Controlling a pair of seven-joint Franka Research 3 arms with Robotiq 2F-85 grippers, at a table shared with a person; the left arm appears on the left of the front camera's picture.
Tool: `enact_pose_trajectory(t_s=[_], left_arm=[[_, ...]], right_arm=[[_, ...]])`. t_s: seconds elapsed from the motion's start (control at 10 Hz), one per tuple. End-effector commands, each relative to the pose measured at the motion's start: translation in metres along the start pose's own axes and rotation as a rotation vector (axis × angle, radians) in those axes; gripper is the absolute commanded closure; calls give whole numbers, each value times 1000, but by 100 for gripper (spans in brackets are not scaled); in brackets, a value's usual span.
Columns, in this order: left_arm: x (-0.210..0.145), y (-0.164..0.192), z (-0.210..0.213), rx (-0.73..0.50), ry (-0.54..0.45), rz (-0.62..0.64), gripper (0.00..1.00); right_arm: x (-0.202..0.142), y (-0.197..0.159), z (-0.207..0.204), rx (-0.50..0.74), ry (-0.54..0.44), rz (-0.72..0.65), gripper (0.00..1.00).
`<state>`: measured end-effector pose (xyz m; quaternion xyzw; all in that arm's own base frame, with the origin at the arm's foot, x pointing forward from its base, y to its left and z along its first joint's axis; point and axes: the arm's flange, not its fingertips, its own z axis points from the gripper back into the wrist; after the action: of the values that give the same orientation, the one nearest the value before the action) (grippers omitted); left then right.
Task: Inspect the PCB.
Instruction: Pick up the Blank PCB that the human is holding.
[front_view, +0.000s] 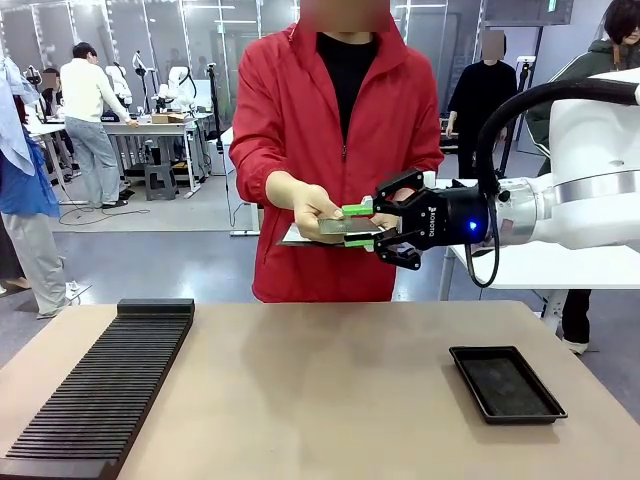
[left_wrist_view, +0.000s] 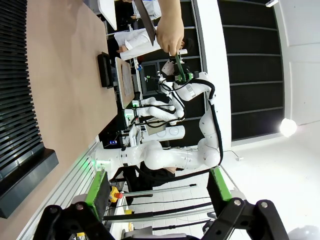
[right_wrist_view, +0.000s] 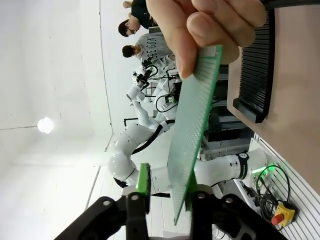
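The tabletop (front_view: 330, 390) fills the lower half of the front view, and behind its far edge a person in a red jacket (front_view: 300, 120) stands at upper centre. The white right arm (front_view: 600, 190) reaches in from the right edge at the person's waist height. On the tabletop a long black slotted rack (front_view: 100, 390) runs down the lower left and a shallow black tray (front_view: 505, 383) lies at lower right. The person's hand (front_view: 315, 210) holds the PCB (front_view: 340, 226) out at mid-frame, well above the tabletop, seen there as a thin level strip. Its free end pokes between the green pads of the right gripper (front_view: 357, 227), one pad above and one below. The right wrist view adds the board's pale dotted face and bright green edge running up from the bottom centre to the fingers pinching its far end. It also shows the jaws narrowed round the board but not clamped: one finger lies against it, and a gap shows beside the other pad. In the left wrist view the left gripper (left_wrist_view: 157, 182) stands at bottom centre, jaws wide with nothing between them.
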<state>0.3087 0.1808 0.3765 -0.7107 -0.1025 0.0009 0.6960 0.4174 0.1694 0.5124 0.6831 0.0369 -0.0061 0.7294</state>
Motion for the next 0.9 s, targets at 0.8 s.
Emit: enact_pose_trajectory(t_s=[0.8], left_arm=[[-4, -3, 0, 6, 5, 3, 0]], right_arm=[[-3, -3, -9, 47, 3, -45, 100]])
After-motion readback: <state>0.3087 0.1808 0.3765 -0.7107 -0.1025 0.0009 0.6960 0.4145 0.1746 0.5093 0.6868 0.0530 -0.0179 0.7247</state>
